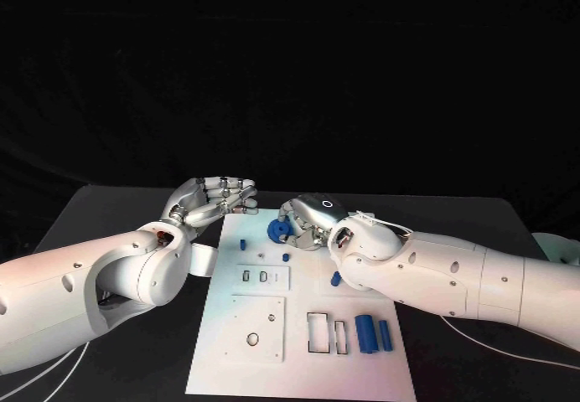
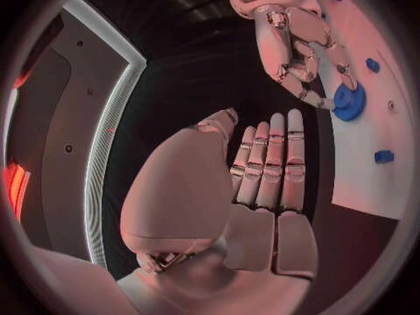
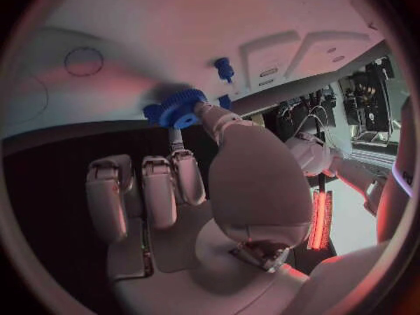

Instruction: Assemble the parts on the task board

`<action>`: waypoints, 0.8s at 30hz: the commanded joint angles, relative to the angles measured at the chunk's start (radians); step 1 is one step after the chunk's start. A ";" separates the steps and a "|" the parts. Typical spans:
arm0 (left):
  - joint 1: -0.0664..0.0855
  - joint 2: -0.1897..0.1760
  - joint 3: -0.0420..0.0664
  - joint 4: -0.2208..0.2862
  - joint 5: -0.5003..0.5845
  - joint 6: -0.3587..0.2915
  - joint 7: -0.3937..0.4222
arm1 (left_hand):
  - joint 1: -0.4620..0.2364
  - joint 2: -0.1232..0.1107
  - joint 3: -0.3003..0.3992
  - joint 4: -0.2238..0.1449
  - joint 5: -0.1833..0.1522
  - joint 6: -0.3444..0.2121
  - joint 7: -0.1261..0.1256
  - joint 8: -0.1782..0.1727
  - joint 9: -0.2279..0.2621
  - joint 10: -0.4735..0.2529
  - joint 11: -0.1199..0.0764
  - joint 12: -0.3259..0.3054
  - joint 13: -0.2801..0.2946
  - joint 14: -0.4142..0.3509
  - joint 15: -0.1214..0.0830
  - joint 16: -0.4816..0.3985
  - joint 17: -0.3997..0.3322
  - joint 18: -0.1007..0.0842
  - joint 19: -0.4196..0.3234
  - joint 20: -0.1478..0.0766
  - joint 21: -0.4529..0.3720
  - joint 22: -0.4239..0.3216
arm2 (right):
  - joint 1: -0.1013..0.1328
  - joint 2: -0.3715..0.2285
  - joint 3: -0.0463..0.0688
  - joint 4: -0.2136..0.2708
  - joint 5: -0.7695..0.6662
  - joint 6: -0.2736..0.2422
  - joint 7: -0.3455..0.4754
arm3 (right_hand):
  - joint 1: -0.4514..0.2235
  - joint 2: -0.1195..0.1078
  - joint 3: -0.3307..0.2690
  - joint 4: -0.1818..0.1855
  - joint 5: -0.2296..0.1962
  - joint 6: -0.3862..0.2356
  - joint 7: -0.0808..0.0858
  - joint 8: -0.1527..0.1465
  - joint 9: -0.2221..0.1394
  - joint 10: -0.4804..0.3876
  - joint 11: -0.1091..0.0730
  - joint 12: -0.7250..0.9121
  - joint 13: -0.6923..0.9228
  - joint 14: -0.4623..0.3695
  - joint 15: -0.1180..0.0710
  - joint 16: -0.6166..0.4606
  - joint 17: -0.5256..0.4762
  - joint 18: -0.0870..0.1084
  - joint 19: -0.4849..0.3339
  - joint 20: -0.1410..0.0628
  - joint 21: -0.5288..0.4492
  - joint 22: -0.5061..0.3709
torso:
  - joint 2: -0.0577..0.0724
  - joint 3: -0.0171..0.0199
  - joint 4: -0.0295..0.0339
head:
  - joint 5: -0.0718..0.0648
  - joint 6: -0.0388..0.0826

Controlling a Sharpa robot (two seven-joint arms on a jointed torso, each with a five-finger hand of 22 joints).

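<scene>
Black bench (image 1: 121,209), white task board (image 1: 302,352). Right robot hand (image 1: 308,222) pinches blue gear (image 1: 278,230) above board, likely for seating; left robot hand (image 1: 218,199) empty, fingers extended.

Both hands (image 1: 224,199) crowding board's (image 1: 242,368) far end

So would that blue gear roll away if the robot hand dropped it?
Probably a little. The blue gear looks round with toothed edges, so on its rim it could roll across the task board. Landing flat, it would likely stay put. It looks like stiff plastic; the right robot hand pinches it without bending it.
</scene>
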 commanded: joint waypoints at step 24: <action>0.002 0.001 0.001 0.001 0.002 0.011 0.005 | 0.008 0.000 0.005 0.001 -0.003 0.000 0.005 -0.005 0.000 0.001 0.007 -0.006 -0.001 -0.005 -0.001 -0.004 0.001 -0.001 -0.008 -0.001 0.006 0.001 | -0.005 0.002 -0.001 -0.003 0.003 0.059 -0.002 | -0.101 -0.010 -0.089 0.087 -0.006 -0.111 0.043 -0.098 -0.027 -0.026 0.038 -0.033 0.057 0.084 0.025 0.005 0.163 -0.014 0.105 0.018 0.004 0.263 | 0.001 0.0002 0.0009 | 0.000 0.005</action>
